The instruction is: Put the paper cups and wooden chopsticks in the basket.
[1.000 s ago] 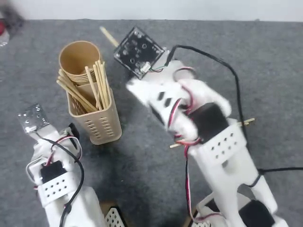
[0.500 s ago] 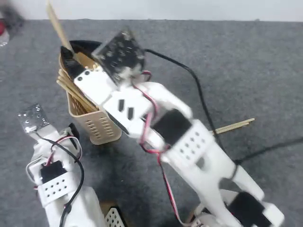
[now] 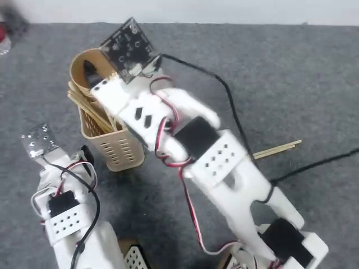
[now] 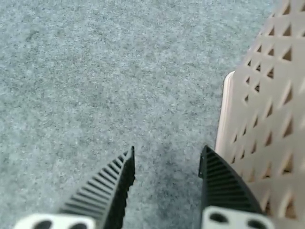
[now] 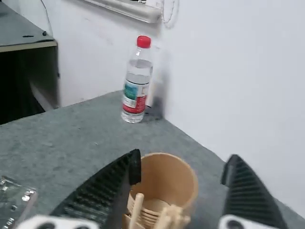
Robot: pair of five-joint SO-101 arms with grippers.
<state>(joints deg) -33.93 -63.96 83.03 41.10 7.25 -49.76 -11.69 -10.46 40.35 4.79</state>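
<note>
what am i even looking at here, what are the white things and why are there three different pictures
The white things are two small robot arms, the left arm and the right arm, side by side at a grey table. Each ends in a black two-fingered gripper.

The high view comes from a fixed camera looking down. The other two pictures come from a camera on each arm's wrist, looking out past its own fingers.

On the table stands a beige basket holding stacked paper cups and wooden chopsticks. Some loose chopsticks lie on the table near the right arm.

The right gripper is above the cups, open and holding nothing. Beyond it, a water bottle stands by the wall. The left gripper is low beside the basket, also open and empty.
</note>
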